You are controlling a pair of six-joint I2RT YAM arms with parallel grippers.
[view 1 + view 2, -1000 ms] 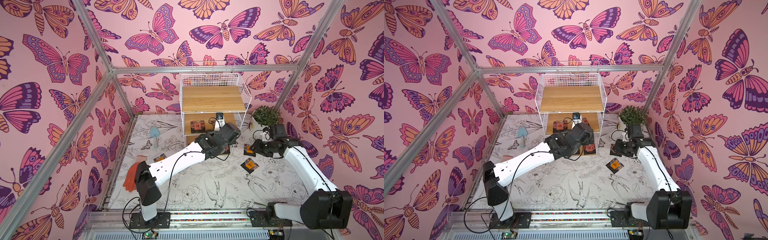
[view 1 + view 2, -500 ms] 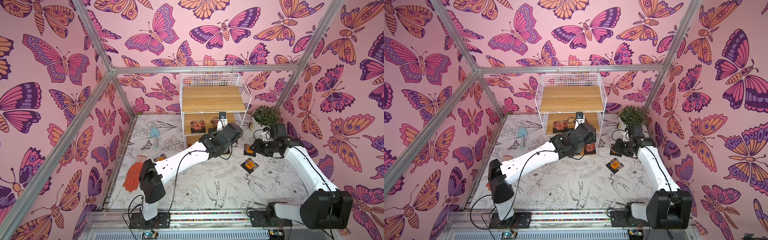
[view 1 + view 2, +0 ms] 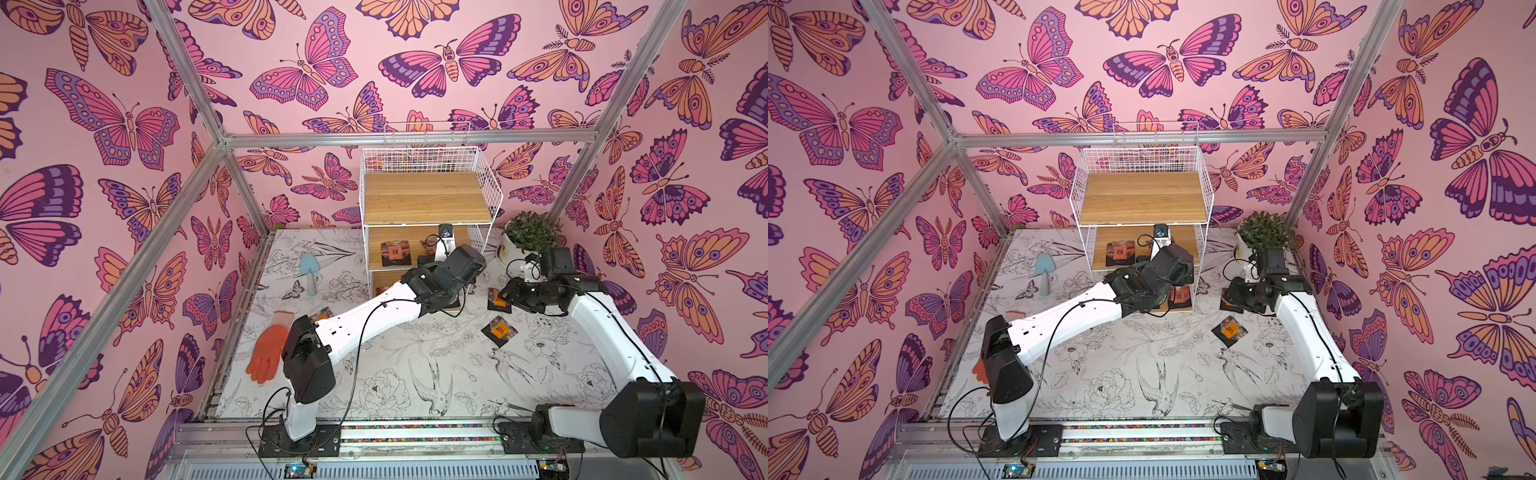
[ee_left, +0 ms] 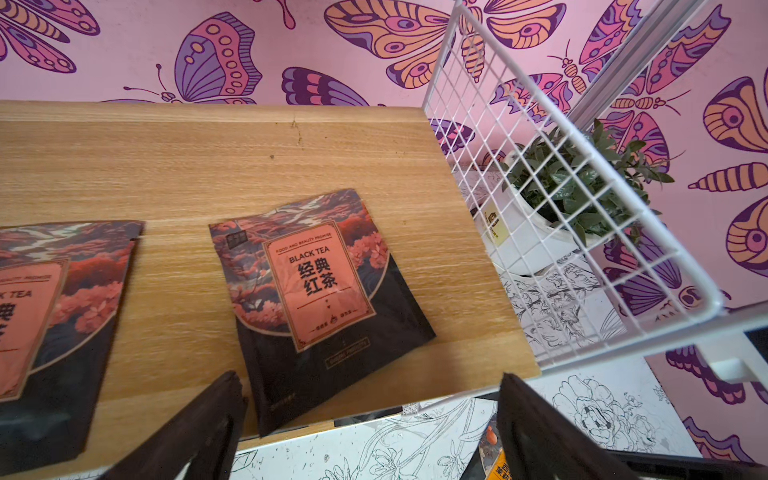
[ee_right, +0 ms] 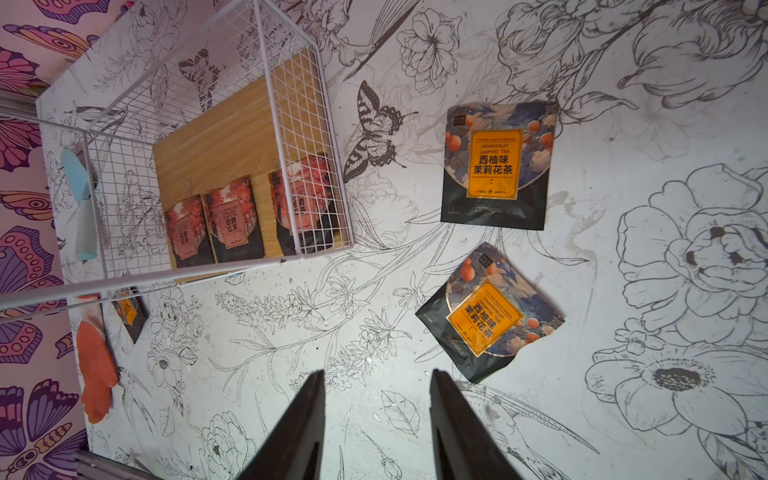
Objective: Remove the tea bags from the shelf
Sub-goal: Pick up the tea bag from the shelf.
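Observation:
The shelf point(image 3: 428, 199) stands at the back of the table, its top board bare. Two reddish-pink tea bags lie on its middle board, one at the centre point(image 4: 316, 291) and one at the side point(image 4: 50, 324). My left gripper point(image 4: 370, 399) is open at that board's front edge, its fingers point(image 4: 208, 424) either side of the central bag's near corner and not touching it. Three more reddish bags point(image 5: 232, 224) lie on the bottom board. My right gripper point(image 5: 376, 399) hangs open and empty over the table, next to two orange-labelled tea bags point(image 5: 496, 166) point(image 5: 486, 316).
A potted plant point(image 3: 525, 237) stands right of the shelf, close behind the right arm. A blue trowel point(image 3: 309, 268) and an orange glove point(image 3: 268, 353) lie on the left. A third orange-labelled bag point(image 5: 131, 313) lies near the glove. The shelf's wire side point(image 4: 540, 199) is right of the left gripper.
The left arm has stretched a little further toward the shelf's middle board, and its jaws have widened slightly. The right arm has not moved.

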